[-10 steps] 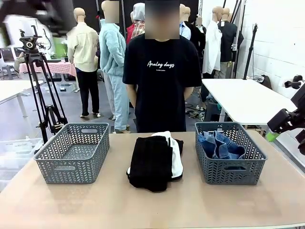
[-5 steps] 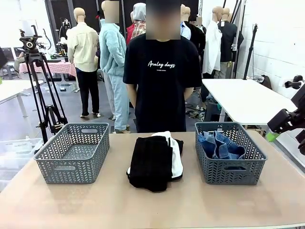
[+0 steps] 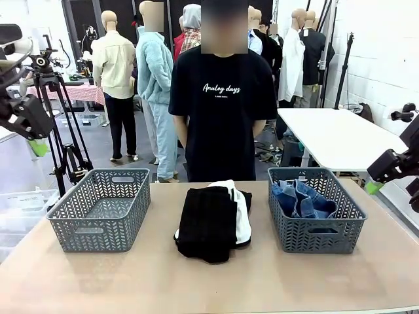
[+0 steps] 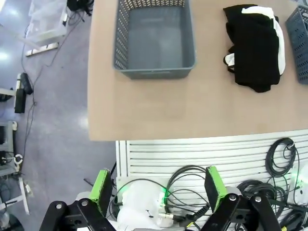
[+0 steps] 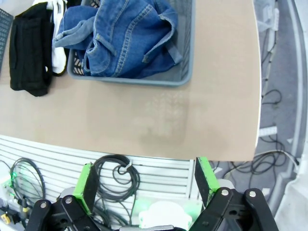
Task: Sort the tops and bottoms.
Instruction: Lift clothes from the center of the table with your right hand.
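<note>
Blue denim piece — inside right basket

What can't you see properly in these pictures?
- Front view: the white piece is mostly covered by the black pile, so its shape is hidden.
- Front view: the denim is crumpled, its lower part behind the basket wall; top or bottom can't be told.
- Left wrist view: that basket is cut off by the picture's edge.
</note>
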`<state>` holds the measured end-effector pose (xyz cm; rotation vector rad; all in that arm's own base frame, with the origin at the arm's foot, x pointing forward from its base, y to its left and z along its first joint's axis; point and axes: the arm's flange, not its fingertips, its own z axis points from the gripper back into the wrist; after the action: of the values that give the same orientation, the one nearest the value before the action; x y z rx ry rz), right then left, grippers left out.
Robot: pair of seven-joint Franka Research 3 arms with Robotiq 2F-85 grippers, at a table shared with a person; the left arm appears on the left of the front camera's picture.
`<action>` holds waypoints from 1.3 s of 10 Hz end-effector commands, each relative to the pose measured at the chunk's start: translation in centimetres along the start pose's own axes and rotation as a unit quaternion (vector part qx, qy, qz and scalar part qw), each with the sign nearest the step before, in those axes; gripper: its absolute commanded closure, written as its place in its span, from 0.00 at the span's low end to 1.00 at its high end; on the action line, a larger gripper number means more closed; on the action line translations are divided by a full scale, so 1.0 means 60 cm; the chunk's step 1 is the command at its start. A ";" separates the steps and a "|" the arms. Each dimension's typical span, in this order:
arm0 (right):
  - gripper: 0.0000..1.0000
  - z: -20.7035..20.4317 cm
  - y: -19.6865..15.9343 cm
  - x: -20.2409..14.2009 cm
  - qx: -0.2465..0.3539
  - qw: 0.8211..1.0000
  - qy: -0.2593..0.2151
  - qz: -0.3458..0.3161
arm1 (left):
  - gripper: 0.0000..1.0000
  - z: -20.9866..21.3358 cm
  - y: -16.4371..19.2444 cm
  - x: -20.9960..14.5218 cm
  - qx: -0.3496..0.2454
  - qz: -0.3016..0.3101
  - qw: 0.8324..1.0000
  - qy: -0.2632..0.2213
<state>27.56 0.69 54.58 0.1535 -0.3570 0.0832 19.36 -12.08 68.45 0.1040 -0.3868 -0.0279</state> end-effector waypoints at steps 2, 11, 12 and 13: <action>0.00 -0.001 0.001 0.001 0.006 1.000 0.000 0.004 | 0.00 0.000 0.000 0.000 0.000 0.000 1.000 0.000; 0.00 -0.001 0.001 0.001 0.006 1.000 0.000 0.004 | 0.00 -0.260 0.112 0.114 -0.140 -0.168 0.976 -0.016; 0.00 -0.001 0.001 0.001 0.006 1.000 0.000 0.004 | 0.00 -0.287 0.091 0.118 -0.136 -0.190 0.972 -0.010; 0.00 -0.001 0.001 0.001 0.006 1.000 0.000 0.004 | 0.00 -0.303 0.079 0.126 -0.126 -0.199 0.972 -0.013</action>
<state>27.56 0.69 54.58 0.1533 -0.3571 0.0831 32.38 -5.22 55.16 -0.0784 -0.3605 -0.4328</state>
